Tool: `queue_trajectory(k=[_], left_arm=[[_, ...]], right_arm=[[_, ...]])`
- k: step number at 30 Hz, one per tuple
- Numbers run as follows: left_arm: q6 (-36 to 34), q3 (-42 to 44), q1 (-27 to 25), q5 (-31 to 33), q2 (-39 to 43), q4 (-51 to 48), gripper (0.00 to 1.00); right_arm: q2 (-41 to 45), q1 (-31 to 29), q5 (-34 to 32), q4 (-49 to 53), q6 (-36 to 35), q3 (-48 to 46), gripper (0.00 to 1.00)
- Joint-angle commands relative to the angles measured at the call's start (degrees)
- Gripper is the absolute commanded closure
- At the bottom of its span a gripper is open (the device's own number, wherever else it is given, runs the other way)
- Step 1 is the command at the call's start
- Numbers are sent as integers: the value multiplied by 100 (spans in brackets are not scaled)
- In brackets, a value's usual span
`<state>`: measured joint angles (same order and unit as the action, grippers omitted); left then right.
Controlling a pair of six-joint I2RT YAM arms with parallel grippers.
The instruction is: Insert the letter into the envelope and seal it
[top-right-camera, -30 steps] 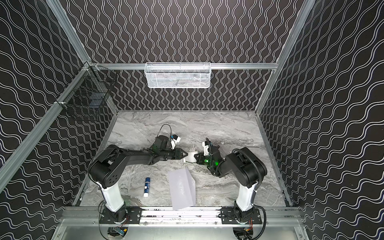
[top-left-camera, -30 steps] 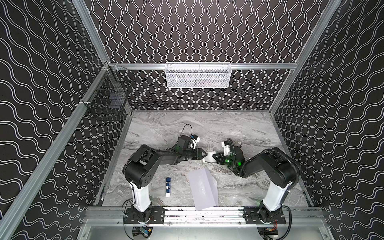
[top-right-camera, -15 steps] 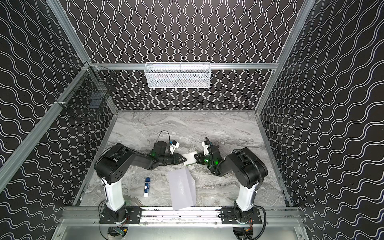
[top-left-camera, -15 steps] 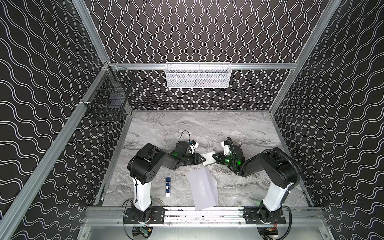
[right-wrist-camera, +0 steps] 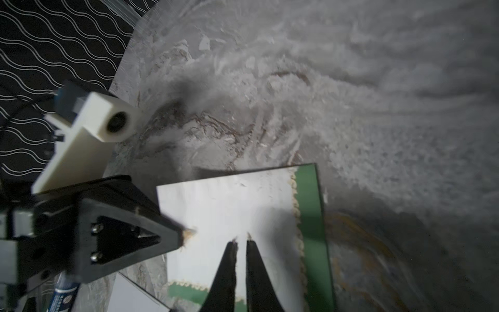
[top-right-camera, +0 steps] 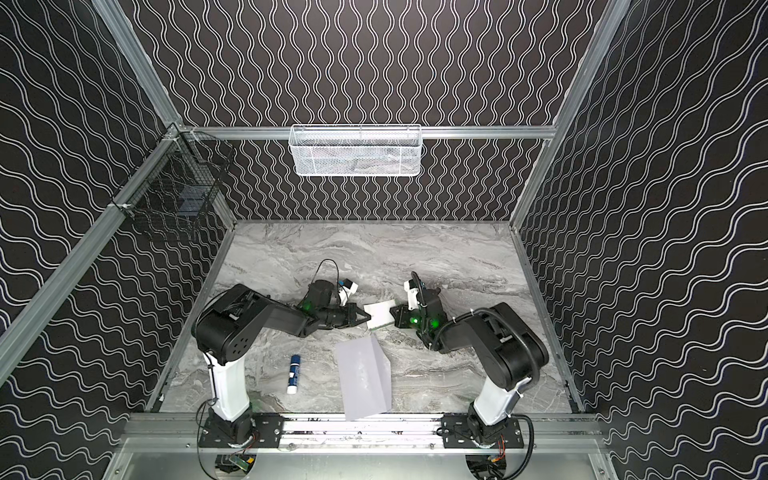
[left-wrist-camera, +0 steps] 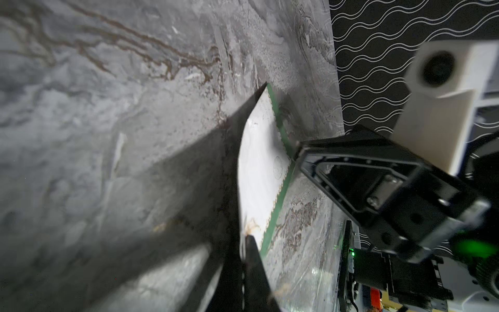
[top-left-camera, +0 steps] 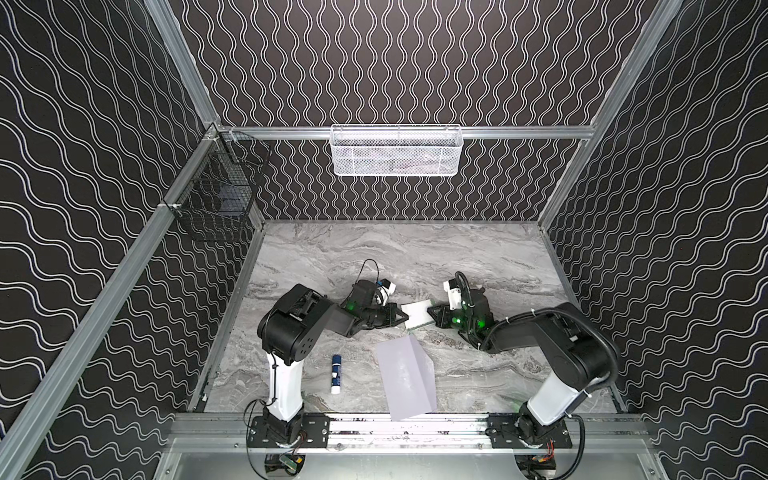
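**Both pairs of jaws closed on the letter (top-left-camera: 417, 315)**

Your left gripper (top-left-camera: 405, 318) is clamped on the letter's left edge. In the left wrist view the letter (left-wrist-camera: 260, 167) runs edge-on out from between its fingers (left-wrist-camera: 253, 270). Your right gripper (top-left-camera: 431, 320) meets the opposite, green-bordered side. In the right wrist view its jaws are drawn to a thin slit over the letter (right-wrist-camera: 229, 200), with white paper showing in the slit. In both top views the letter (top-right-camera: 379, 315) spans the gap between the two tips, tilted, green border to the near side. You cannot tell whether its low edge touches the table (top-left-camera: 374, 257).

The envelope (top-left-camera: 405, 374) lies flat just near of the letter, apart from it, with its near end over the front rail (top-left-camera: 457, 422). A glue stick (top-left-camera: 336, 372) lies left of the envelope, close to the left arm (top-left-camera: 291, 328). You have open marble far of both grippers up to the back wall, and right of the envelope under the right arm (top-left-camera: 573, 345).

Both arms are folded. Their elbows are raised over their bases and their forearms slope down and inward, so the grippers face each other tip to tip at mid-table.
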<state>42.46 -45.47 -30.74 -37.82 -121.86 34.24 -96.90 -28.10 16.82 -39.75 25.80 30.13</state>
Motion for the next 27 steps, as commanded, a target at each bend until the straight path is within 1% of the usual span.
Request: queue_trajectory(k=[1,4,7,10,16,23,24,27], left_arm=[[-43,-145,2,78,-58,-172,100],[-180,-207,12,123,-68,-365,100],[-239,-258,16,119,-99,-477,100],[-284,-342,18,109,-120,-637,100],[-567,-427,46,179,-48,-1079,100],[-642,-451,68,157,-39,-1139,100],[-666,-460,68,176,-37,-1160,100],[-706,-495,68,153,-64,-1177,100]], right_arm=[[106,-257,-270,213,-295,87,88],[-140,-441,-330,90,-123,88,88],[-432,-440,-283,-81,84,-11,89],[-608,-436,-329,57,127,-91,89],[-398,-122,-545,143,211,-618,90],[-122,278,-601,239,250,-926,90],[-74,423,-608,239,252,-960,90],[37,530,-590,261,211,-1001,90]])
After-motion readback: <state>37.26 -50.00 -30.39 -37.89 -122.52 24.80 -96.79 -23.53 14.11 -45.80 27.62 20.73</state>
